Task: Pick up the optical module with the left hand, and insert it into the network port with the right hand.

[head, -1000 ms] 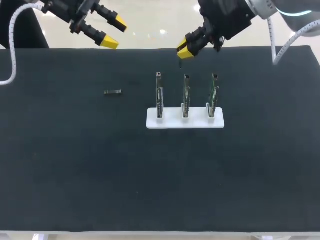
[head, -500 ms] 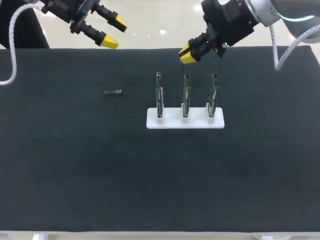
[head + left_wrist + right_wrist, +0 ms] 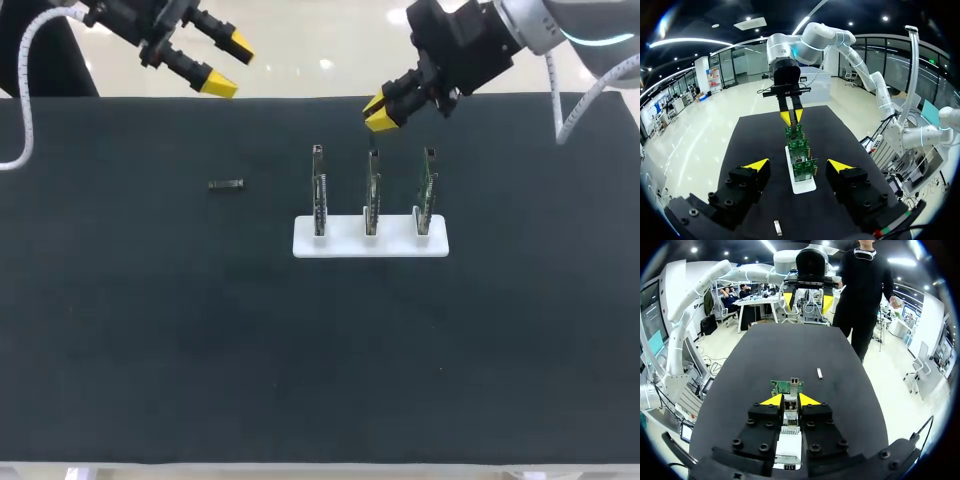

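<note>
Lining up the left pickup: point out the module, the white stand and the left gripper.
module (image 3: 226,184), head view, the middle of its body.
white stand (image 3: 395,243), head view, a bare part of its base.
left gripper (image 3: 228,65), head view, midway between its yellow tips.

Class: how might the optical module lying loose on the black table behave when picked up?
The optical module is a small, straight bar, so probably stiff and light. It lies flat and looks boxy, so it seems unlikely to roll. Being so narrow, it could pivot or slip in an off-centre grip.
</note>
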